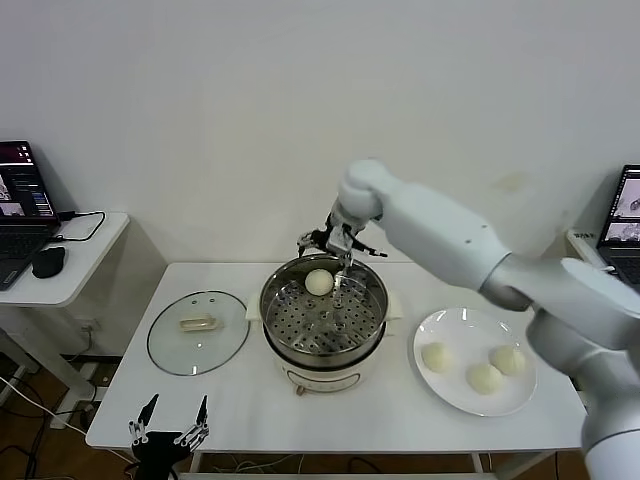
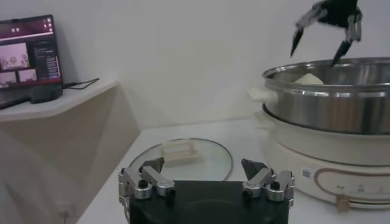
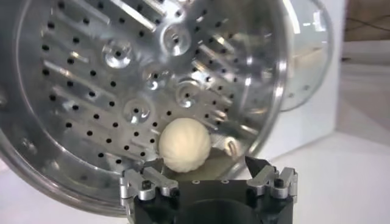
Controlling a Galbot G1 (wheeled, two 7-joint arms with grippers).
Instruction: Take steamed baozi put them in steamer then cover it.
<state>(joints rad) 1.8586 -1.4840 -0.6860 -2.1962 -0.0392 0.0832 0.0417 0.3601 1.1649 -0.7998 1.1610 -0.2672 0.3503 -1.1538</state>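
Counting 1 steamed baozi (image 1: 319,282) in the steamer (image 1: 372,318), 3 on the plate (image 1: 440,330); cover (image 1: 198,332) off; right gripper (image 1: 340,258) wide, empty; left gripper (image 1: 170,427) idle, wide.

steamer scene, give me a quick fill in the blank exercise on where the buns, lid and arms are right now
1. The round shiny stainless-steel steamer holds ___ cream-white dough bun on its perforated tray.
2. The flat white plate carries ___ cream-white buns.
3. The round clear glass lid lies on the white table to the steamer's ___.
4. The right gripper, jaws open, hangs above the ___, while the left gripper waits open at the table's near edge.

Missing words: one; three; left; steamer
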